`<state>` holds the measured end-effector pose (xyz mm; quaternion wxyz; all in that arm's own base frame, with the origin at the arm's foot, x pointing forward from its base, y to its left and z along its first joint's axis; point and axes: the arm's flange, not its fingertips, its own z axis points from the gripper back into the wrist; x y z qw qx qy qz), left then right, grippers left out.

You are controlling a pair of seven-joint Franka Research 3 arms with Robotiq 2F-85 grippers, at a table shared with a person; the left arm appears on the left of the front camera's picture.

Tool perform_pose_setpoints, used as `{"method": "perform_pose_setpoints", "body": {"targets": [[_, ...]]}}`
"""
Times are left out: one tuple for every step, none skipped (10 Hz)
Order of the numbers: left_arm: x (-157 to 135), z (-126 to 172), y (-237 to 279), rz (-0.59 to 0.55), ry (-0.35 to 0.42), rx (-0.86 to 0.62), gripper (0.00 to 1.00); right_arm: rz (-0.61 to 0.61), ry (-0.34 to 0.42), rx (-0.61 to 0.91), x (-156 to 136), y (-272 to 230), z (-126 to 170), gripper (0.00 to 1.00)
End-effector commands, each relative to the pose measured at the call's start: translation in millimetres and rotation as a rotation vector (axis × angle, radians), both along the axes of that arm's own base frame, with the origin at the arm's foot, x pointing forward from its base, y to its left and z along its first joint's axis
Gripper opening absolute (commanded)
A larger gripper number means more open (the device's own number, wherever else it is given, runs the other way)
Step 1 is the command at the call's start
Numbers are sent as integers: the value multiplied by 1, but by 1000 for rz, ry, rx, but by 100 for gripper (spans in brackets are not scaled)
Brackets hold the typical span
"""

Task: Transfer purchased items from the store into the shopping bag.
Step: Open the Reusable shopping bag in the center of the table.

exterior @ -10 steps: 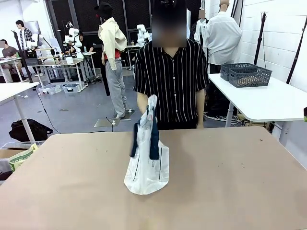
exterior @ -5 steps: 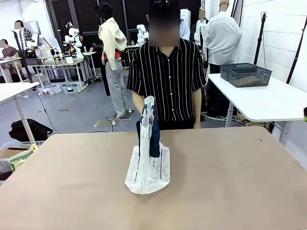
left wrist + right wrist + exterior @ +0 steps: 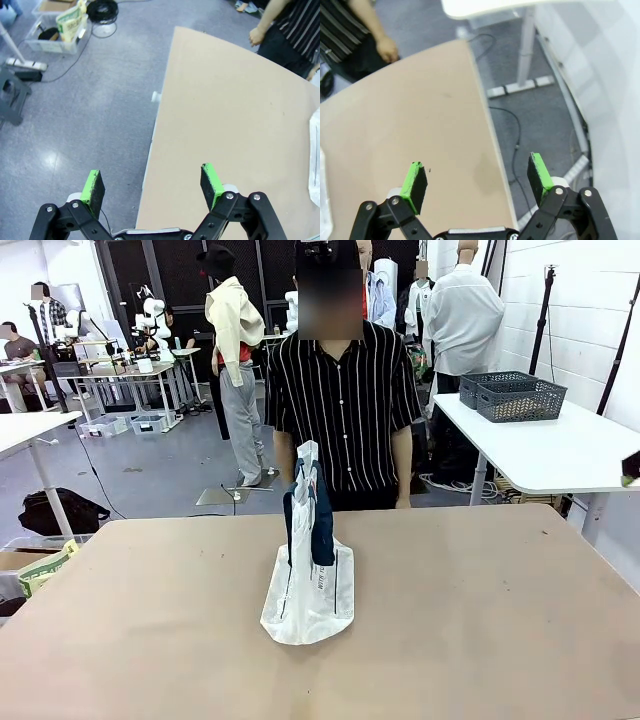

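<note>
Setup step: shopping bag stands mid-table before the person, mouth seemingly bunched shut; left gripper and right gripper hang over the side edges, jaws wide and empty; next move needs goods and an opened bag.

Not much to read here, honestly. The translucent white plastic shopping bag with navy blue strap handles has a short line of dark lettering running up its side, but it's too small and blurry to make out. The green-and-cream printed packet in the clear plastic floor bin carries print too, equally unreadable.
</note>
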<state>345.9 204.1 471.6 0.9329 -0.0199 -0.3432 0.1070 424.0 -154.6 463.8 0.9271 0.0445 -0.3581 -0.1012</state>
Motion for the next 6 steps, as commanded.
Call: {"method": "perform_pose_setpoints", "body": {"targets": [[29, 30, -57, -115, -54, 33, 100, 149, 18, 91, -8, 48, 42, 100], [46, 43, -96, -178, -66, 42, 100, 210, 31, 147, -11, 70, 62, 100], [59, 54, -134, -235, -57, 31, 100, 287, 57, 186, -16, 96, 79, 100], [61, 61, -162, -237, -44, -19, 100, 357, 76, 194, -26, 120, 87, 100], [63, 63, -173, -171, -33, -111, 100, 448, 62, 170, -29, 135, 92, 100], [52, 58, -159, -236, -64, 44, 100, 396, -16, 42, -30, 115, 87, 100]]}}
